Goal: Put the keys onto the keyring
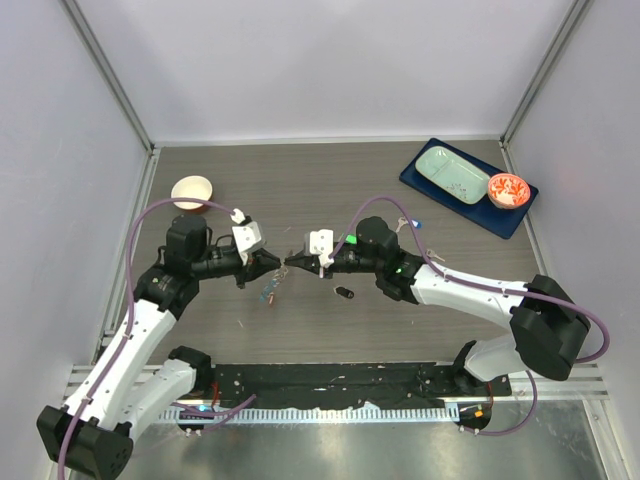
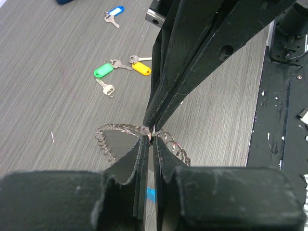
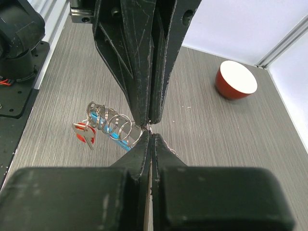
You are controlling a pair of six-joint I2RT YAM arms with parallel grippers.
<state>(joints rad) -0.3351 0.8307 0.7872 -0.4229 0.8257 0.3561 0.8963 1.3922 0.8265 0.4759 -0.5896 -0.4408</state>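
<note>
My left gripper (image 1: 279, 263) and right gripper (image 1: 295, 262) meet tip to tip above the table's middle. Both are shut on one small ring of the keyring (image 1: 270, 292), which hangs below them. In the left wrist view my left gripper (image 2: 151, 140) pinches the ring, with grey coils (image 2: 113, 134) to either side. In the right wrist view my right gripper (image 3: 150, 135) pinches it too; the coil (image 3: 111, 124), blue strap (image 3: 119, 141) and red tag (image 3: 83, 135) hang left. Loose keys lie on the table: green tag (image 2: 103, 71), yellow tag (image 2: 141, 69), plain silver (image 2: 107, 88), blue tag (image 2: 115, 10), black head (image 1: 344, 293).
A white bowl (image 1: 192, 190), red on the outside, stands at the back left. A dark blue tray (image 1: 425, 190) at the back right holds a mint dish (image 1: 452, 175) and a red bowl (image 1: 508, 190). The black base rail (image 1: 330, 380) runs along the near edge.
</note>
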